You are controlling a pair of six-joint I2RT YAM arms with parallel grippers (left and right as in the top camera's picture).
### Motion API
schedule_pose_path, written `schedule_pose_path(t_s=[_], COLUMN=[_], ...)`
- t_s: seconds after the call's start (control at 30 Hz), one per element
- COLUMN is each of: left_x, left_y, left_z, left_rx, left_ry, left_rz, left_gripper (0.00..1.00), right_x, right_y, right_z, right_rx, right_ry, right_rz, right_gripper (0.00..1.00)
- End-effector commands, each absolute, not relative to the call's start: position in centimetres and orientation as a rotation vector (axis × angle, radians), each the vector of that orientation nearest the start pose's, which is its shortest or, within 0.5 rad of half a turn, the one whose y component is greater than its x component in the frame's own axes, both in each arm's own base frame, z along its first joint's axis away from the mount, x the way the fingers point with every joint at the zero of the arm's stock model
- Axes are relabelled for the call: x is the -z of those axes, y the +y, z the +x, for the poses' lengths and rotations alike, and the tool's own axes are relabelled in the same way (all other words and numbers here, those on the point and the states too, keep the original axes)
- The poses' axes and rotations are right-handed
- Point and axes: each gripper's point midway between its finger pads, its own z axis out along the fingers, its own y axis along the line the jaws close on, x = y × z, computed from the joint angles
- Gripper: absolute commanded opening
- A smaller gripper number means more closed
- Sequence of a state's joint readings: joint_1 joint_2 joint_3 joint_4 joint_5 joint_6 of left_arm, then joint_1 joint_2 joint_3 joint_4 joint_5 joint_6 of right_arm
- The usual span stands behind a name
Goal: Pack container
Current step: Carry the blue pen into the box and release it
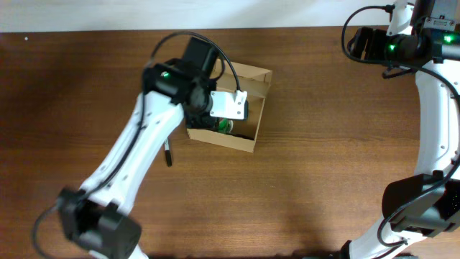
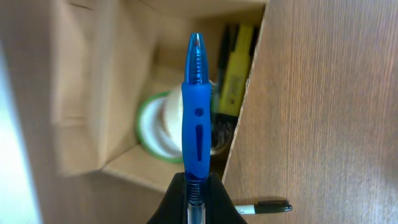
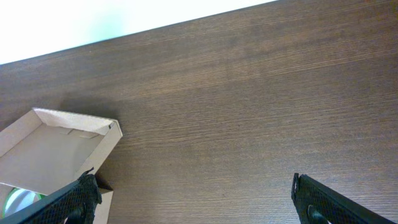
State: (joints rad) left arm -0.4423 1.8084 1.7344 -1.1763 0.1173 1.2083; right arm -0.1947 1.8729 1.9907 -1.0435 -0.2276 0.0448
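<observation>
Overhead first: the container (image 1: 251, 79) sits mid-table with its lid open, and my left arm (image 1: 136, 151) hovers right over it. A black marker (image 1: 168, 153) lies on the table (image 1: 323, 180) just near-left of the box, not yet packed. My right arm (image 1: 438, 108) is at the far right, well apart, with broad open wood between.

Left wrist: my left end effector (image 2: 196, 190) is pinching a blue pen (image 2: 196, 112) above the open box. Inside I see a green tape roll (image 2: 155, 127) and a yellow marker (image 2: 237, 71) against the right wall. I judge it partly packed: pen to drop, black marker to fetch, lid to close. The cardboard wall edge runs close to the right of the pen, so there's little slack there.

Right wrist: my right end effector (image 3: 193, 199) is spread wide and holds nothing. The flap (image 3: 62, 146) is at its left, bare table ahead.
</observation>
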Motion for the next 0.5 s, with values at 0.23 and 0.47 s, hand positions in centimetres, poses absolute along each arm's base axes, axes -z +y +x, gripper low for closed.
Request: schedule_pose_path(t_s=[0.23, 0.47], left_x=[-10.2, -8.6], left_y=[-19.8, -20.9], left_z=[36.7, 36.3], left_rx=[-0.07, -0.089], left_ry=[-2.135, -2.051], left_rz=[-2.531, -2.565], left_gripper=[0.01, 0.01], right_x=[-27.8, -27.8], right_y=[-5.5, -5.5], right_z=[47.7, 47.7], right_rx=[-0.216, -0.216], right_ry=[2.428, 2.428], right_rz=[0.19, 0.19], right_gripper=[0.99, 0.99])
